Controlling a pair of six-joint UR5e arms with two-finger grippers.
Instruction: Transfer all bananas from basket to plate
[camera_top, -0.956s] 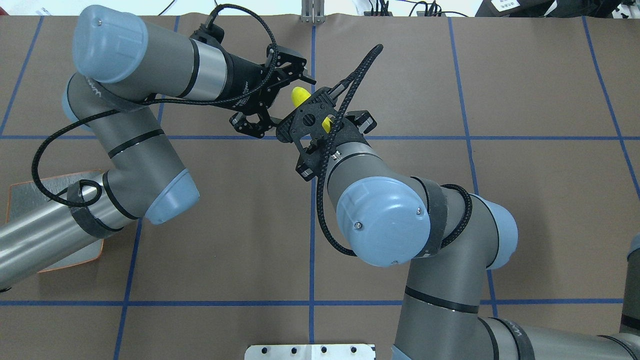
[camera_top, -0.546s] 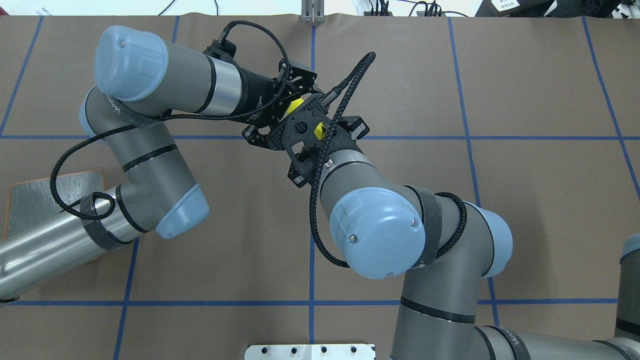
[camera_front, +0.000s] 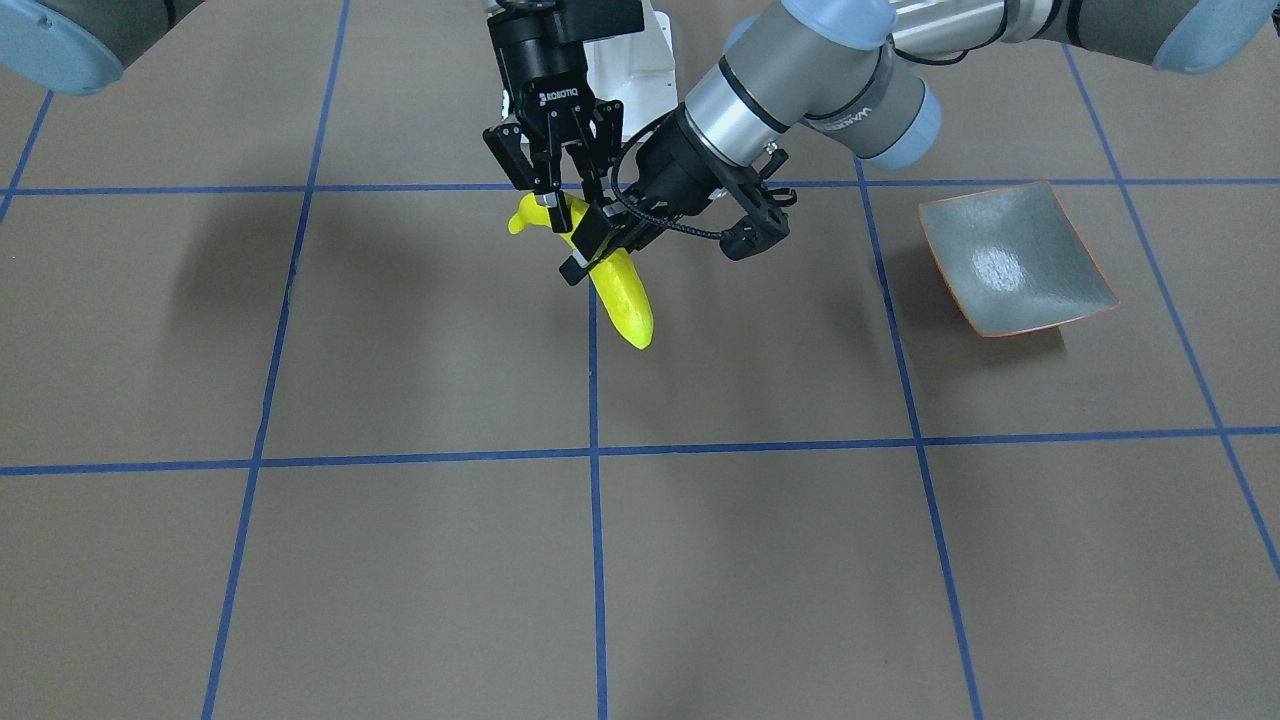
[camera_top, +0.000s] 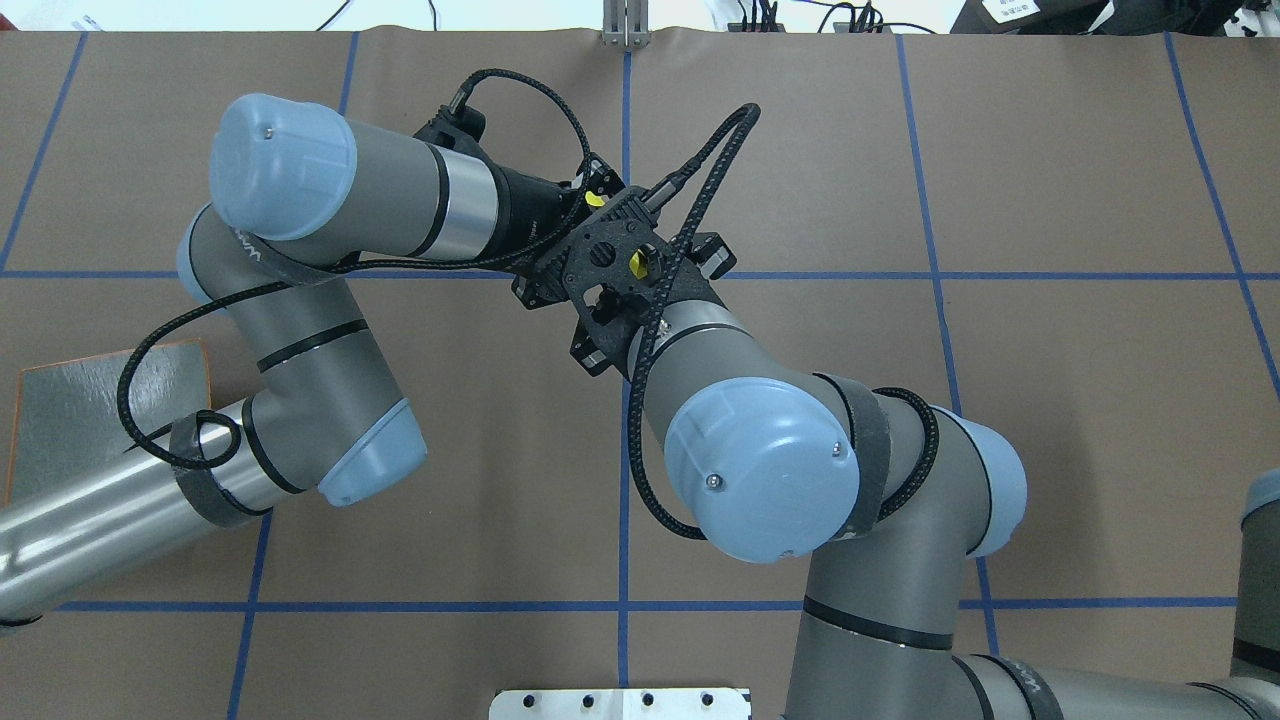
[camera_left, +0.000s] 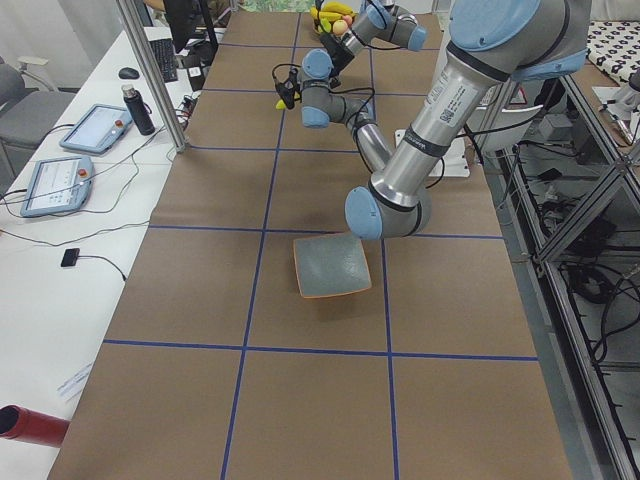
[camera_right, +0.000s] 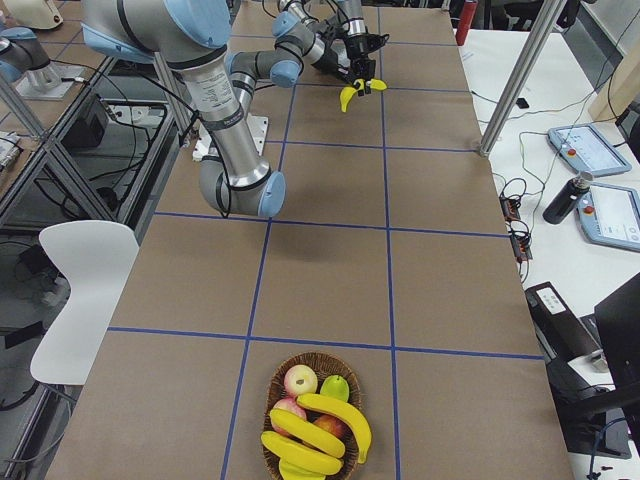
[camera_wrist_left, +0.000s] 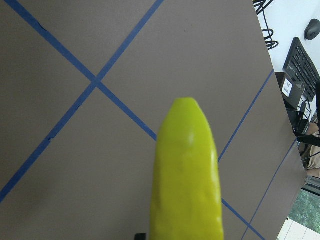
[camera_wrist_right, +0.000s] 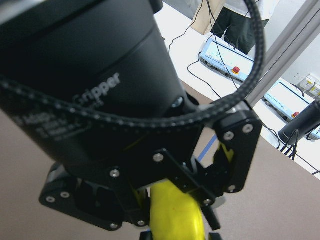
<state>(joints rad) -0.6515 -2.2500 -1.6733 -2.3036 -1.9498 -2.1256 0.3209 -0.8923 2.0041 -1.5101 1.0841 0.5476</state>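
Note:
One yellow banana (camera_front: 625, 300) hangs over the table's middle, and a sliver shows in the overhead view (camera_top: 637, 262). My right gripper (camera_front: 548, 205) slants down and is shut on its stem end. My left gripper (camera_front: 590, 255) comes in from the side, closing, with its jaws on either side of the banana's middle. The left wrist view shows the banana (camera_wrist_left: 185, 175) end-on. The right wrist view shows the banana (camera_wrist_right: 175, 215) below the left gripper's body. The grey-green plate (camera_front: 1015, 260) with an orange rim sits empty on my left. Three more bananas (camera_right: 320, 430) lie in the basket (camera_right: 275, 455).
The wicker basket also holds apples (camera_right: 299, 380) and a green fruit, at the table's far right end. In the overhead view my left arm covers part of the plate (camera_top: 70, 400). A white mounting plate (camera_top: 620, 703) sits at the robot's base. Blue tape lines grid the brown table.
My left arm has moved right and its gripper has slid in under my right wrist, around the banana. My right wrist has shifted slightly left and still holds the banana.

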